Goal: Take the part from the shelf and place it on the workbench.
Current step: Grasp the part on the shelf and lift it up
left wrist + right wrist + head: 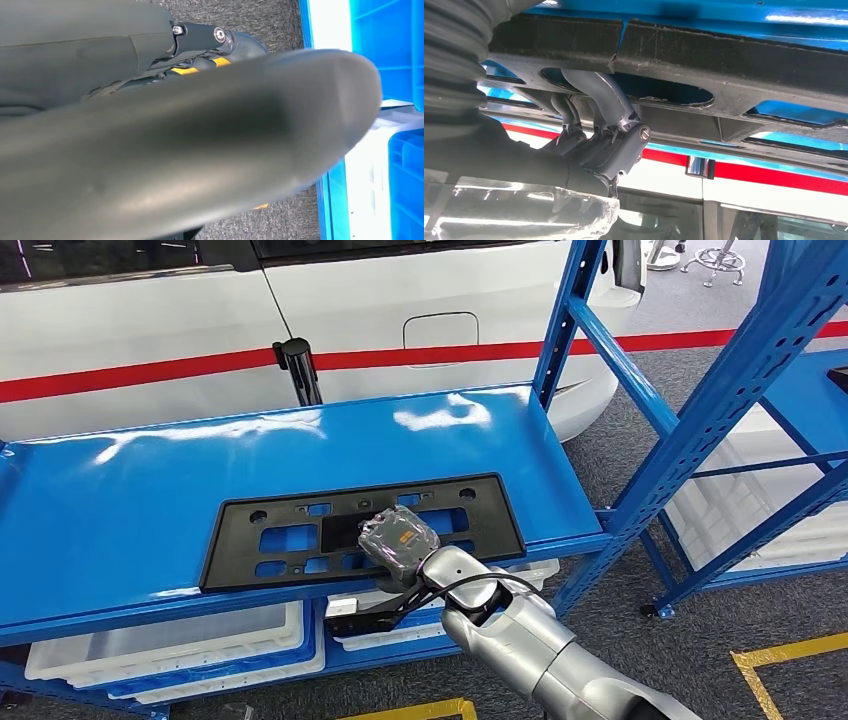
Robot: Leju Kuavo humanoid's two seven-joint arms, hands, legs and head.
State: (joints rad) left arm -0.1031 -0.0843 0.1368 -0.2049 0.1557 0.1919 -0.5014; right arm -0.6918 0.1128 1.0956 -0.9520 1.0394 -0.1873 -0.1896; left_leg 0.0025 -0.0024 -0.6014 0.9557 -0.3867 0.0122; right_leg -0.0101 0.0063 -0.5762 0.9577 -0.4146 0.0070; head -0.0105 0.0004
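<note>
Part: black plate [300,532] lies flat on blue shelf [120,500], long axis left-right along the front edge.
Right robot hand [400,543]: fingers [596,97] hooked through its cutouts, gripping.
Left robot hand [200,145]: open, empty.

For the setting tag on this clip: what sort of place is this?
Probably a vehicle assembly or parts workshop: blue steel shelving carrying a black plastic car part, white bins below it, a white vehicle behind red barrier tape, and yellow floor marking on grey carpet.
</note>
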